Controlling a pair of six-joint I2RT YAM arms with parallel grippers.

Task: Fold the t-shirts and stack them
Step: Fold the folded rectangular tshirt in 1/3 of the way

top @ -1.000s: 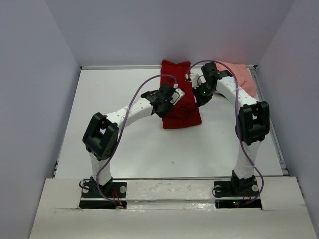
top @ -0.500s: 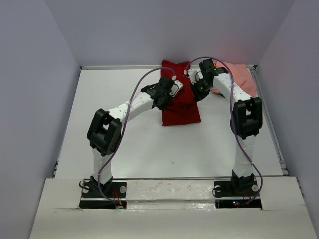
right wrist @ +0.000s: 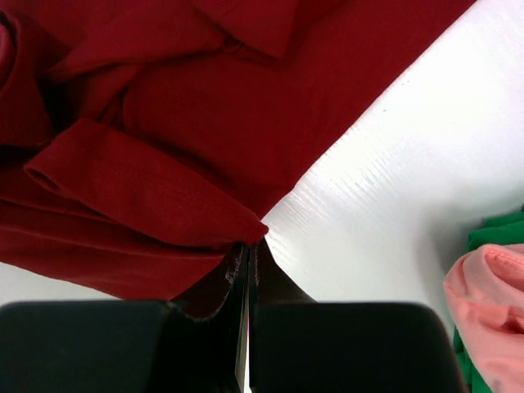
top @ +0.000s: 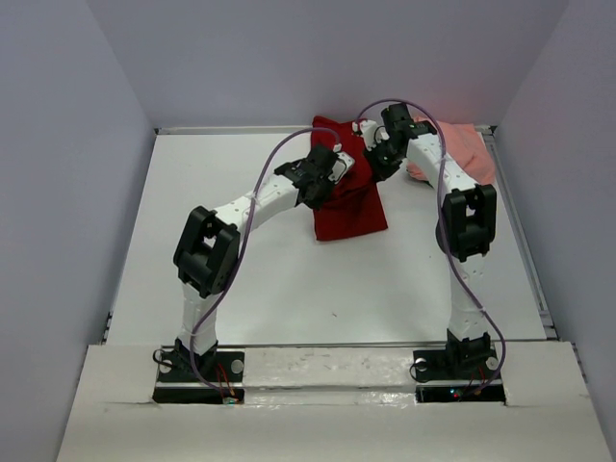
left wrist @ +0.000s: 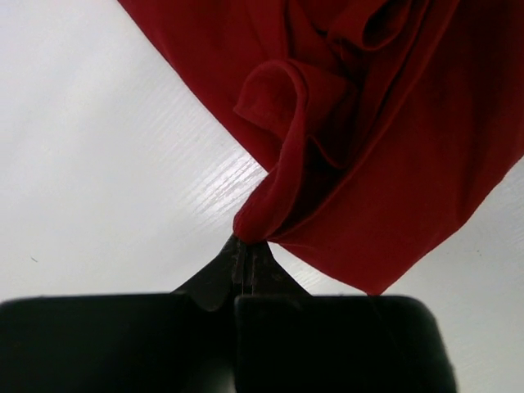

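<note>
White table (top: 260, 279), red t-shirt (top: 351, 207), lilac walls (top: 318, 58)

A white counter (top: 289, 289) forms the floor of a booth. It is closed in by a plain, pale grey-violet back wall (top: 318, 58), left wall (top: 67, 212) and right wall (top: 577, 192). Soft, even light leaves a faint sheen on the counter.

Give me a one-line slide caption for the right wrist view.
Right pincer shut on a fold of the dark red t-shirt, salmon pink shirt and green fabric nearby.
</note>
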